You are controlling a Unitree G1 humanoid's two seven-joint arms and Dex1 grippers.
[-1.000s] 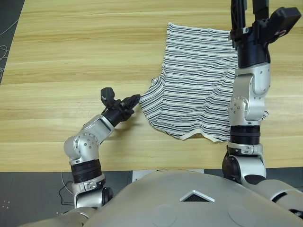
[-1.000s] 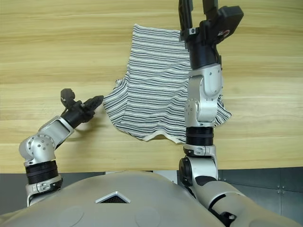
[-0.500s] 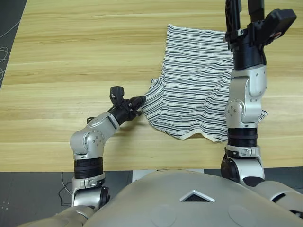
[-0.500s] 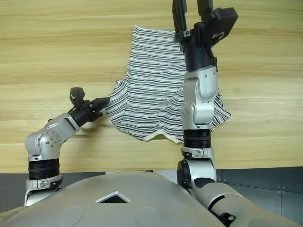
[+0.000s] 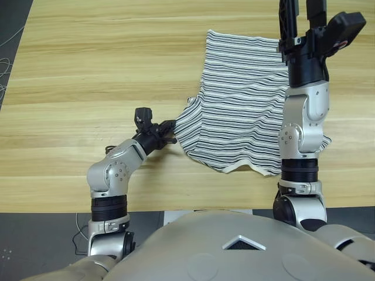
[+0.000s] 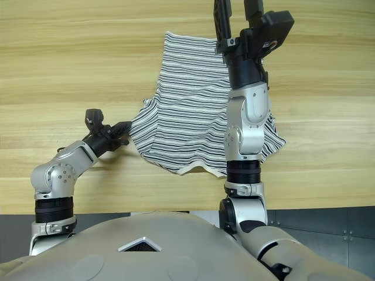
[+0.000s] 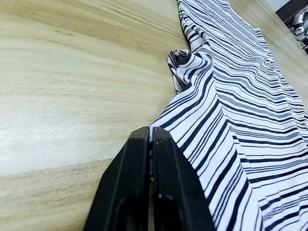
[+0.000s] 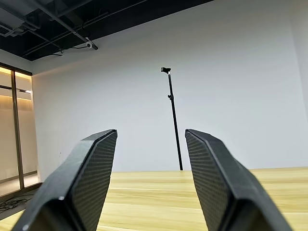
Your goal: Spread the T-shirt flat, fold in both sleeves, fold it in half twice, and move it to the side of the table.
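Observation:
A black-and-white striped T-shirt (image 5: 240,111) lies on the wooden table (image 5: 88,58), right of centre, its body spread and its near hem wavy. The left sleeve (image 7: 185,60) lies mostly flat, its far corner in a small curl. My left gripper (image 5: 170,124) lies low on the table at the shirt's left edge, its fingers (image 7: 139,159) pressed together with the sleeve's rim pinched at their tip. My right gripper (image 5: 302,12) is raised above the shirt's far right corner, pointing up, and its fingers (image 8: 86,168) stand open with nothing between them.
Bare wood stretches to the left of the shirt and beyond it. The table's near edge (image 5: 58,209) runs just behind my left elbow. Dark floor with cables (image 5: 6,58) lies off the table's left side.
My left arm's elbow has swung in toward the shirt while the gripper tip stayed at the sleeve edge. The right arm has shifted slightly left, still raised.

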